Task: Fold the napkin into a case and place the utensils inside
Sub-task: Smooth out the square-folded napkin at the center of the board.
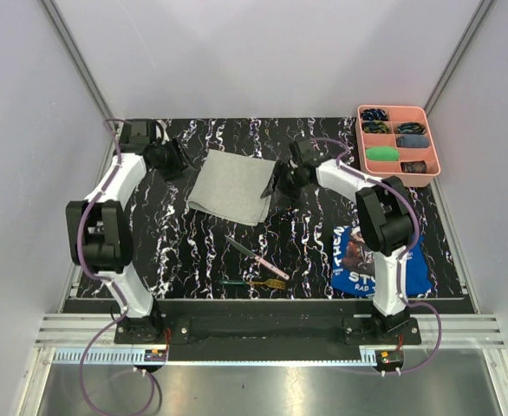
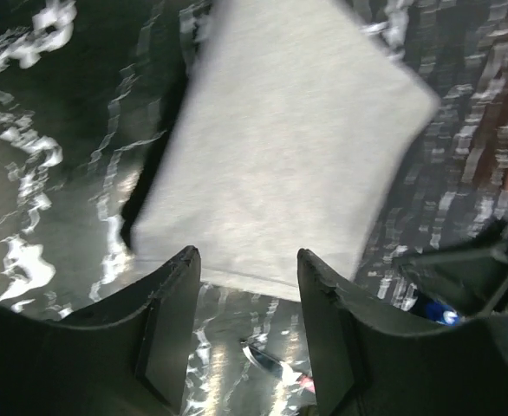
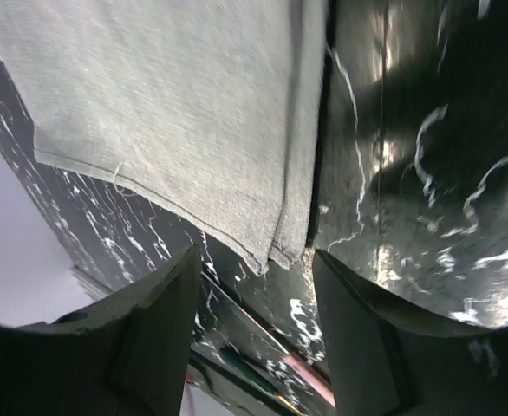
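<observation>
Napkin point(image 1: 230, 186): is lying flat on the far middle of the dark marbled surface point(image 1: 323, 251), already doubled over. The right wrist view is showing two stacked layers along one edge. It is sitting as a broad rectangle, not yet the narrow pocket the task is asking for, so further folds are probably pending.

Left pincer point(image 2: 247, 329): is hovering just beside the napkin's left edge with its jaws spread. Nothing is sitting between them, and the cloth edge is lying just beyond the fingertips.

Right pincer point(image 3: 256, 338): is hanging over the napkin's right corner, jaws likewise spread and holding nothing. The two are flanking opposite sides of the cloth, which is suiting a shared lift of both edges for the next fold.

Knife point(image 1: 256, 257) and fork point(image 1: 256, 283): are resting nearer the arm bases, well apart from the napkin, likely waiting until the pocket exists.

Pink tray point(image 1: 394, 108): is standing at the far right corner.

Blue cloth point(image 1: 367, 260): is lying beside the right arm.
</observation>
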You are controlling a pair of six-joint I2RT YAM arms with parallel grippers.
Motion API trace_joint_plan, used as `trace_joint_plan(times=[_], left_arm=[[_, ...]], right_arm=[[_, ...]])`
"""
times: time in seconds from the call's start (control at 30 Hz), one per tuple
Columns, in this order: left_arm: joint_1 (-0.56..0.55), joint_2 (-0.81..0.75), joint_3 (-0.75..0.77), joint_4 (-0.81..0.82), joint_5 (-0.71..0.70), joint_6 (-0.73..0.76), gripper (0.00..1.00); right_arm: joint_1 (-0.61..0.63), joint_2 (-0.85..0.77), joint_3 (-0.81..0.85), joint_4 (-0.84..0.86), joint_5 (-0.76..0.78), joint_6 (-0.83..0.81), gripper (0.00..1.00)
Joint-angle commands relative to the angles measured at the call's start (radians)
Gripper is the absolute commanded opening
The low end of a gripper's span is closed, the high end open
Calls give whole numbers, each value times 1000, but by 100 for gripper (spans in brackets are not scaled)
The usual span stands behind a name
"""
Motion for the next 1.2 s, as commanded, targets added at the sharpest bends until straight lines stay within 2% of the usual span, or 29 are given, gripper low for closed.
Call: trace_joint_plan(times=[0.0,0.17,0.47,0.73,0.9,1.17], left_arm=[[5,59,-5,-55,-61,74,52],[2,92,-21,-54,-67,92,52],[4,95,-98,-48,-98,117,48],[2,3,-210,6,-132,45,50],[2,-30,-224,8,-124,37,48],[4,7,-225,21,-112,37,46]], right_arm=[[53,-151,-178,196,-38,219,64],[100,-237,-352,312,58,340,68],[139,-205,-465,501,104,463,68],[180,-151,-453,540,170,509,54],[208,-151,-460,509,242,538,49],[225,-163,-459,439,280,539,49]])
